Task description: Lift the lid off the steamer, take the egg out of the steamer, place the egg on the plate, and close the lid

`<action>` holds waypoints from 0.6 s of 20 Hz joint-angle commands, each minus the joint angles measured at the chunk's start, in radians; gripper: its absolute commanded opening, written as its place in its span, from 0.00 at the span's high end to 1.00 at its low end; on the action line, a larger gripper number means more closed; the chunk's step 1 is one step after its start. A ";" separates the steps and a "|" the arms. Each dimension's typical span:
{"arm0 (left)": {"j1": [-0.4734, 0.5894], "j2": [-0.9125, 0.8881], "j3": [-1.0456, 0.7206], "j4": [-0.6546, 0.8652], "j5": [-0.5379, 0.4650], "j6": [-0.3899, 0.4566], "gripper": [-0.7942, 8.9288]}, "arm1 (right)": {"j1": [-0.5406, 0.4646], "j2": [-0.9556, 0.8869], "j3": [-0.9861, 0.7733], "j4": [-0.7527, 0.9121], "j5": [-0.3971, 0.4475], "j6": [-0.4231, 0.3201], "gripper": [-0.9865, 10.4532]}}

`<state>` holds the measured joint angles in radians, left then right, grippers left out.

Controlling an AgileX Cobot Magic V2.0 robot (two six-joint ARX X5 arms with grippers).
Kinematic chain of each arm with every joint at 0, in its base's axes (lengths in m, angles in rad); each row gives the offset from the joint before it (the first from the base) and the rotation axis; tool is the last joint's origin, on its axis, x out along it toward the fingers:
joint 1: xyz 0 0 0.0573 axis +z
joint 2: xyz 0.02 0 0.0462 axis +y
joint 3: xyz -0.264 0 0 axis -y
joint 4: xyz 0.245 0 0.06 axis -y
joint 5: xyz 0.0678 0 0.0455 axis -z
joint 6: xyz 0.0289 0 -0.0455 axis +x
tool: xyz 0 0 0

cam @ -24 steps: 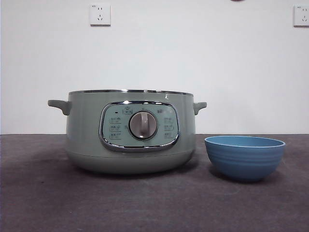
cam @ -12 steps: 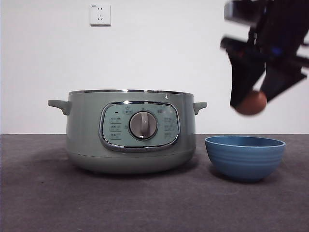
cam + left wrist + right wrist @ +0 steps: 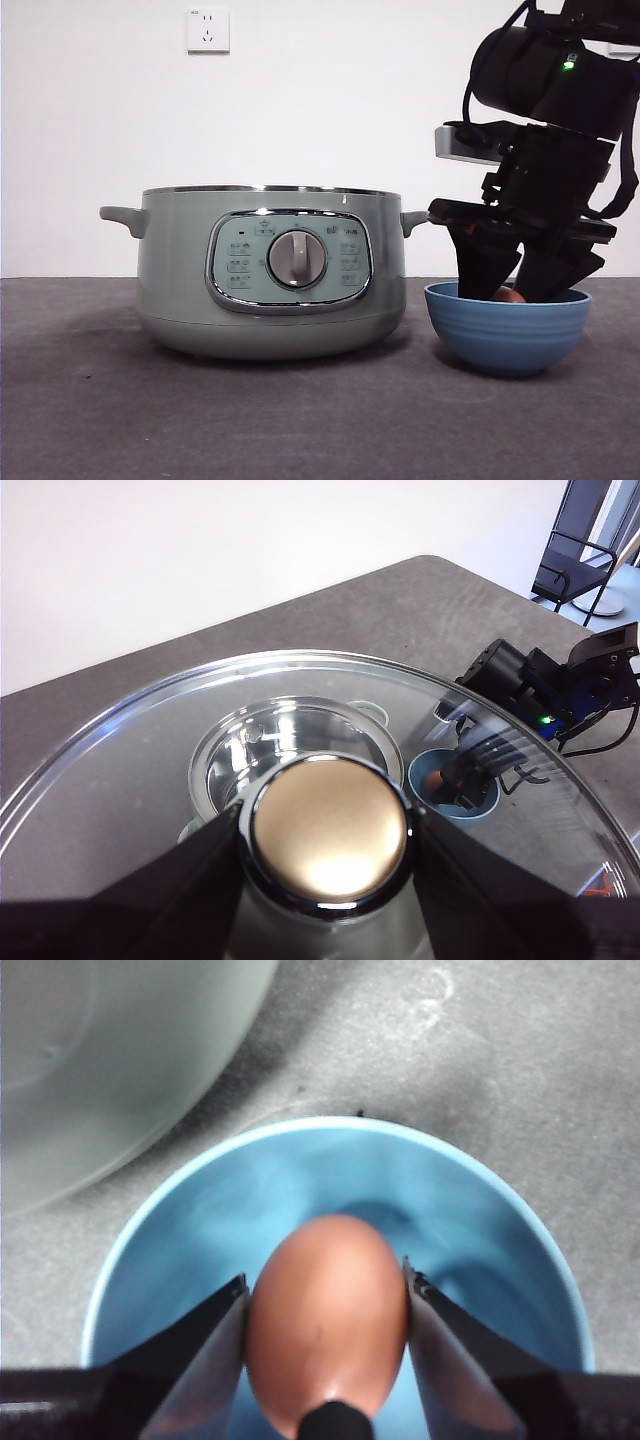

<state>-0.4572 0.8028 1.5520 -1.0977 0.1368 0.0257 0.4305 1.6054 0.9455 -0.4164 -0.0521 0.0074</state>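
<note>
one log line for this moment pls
right gripper: shut on egg, inside plate | left gripper: holds lid above steamer | steamer open

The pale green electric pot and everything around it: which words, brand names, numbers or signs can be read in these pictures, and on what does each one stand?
None can be read.
Pale sage-green steamer pot, front panel: small marks and icons around the grey dial, too small and blurred to read.
White wall socket: a tiny mark at its top corner, illegible.
Small round blue bowl, brown egg, clear domed lid: no text.
</note>
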 commanded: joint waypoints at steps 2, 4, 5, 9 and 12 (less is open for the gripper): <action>0.000 -0.012 0.012 0.049 0.003 0.008 0.93 | 0.001 0.019 -0.007 0.014 -0.002 0.002 0.92; 0.000 -0.012 0.012 0.049 0.003 0.008 0.93 | 0.001 0.036 -0.007 0.016 -0.002 0.002 0.92; 0.000 -0.012 0.012 0.049 0.003 0.008 0.93 | 0.001 0.046 -0.007 0.020 -0.002 0.002 0.92; 0.000 -0.012 0.012 0.049 0.003 0.009 0.93 | 0.002 0.051 -0.007 0.030 -0.002 0.002 0.90; 0.000 -0.012 0.012 0.049 0.003 0.009 0.93 | 0.002 0.051 -0.007 0.027 -0.002 0.002 0.86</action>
<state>-0.4572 0.8028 1.5520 -1.0977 0.1371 0.0257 0.4309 1.6463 0.9455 -0.3931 -0.0525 0.0074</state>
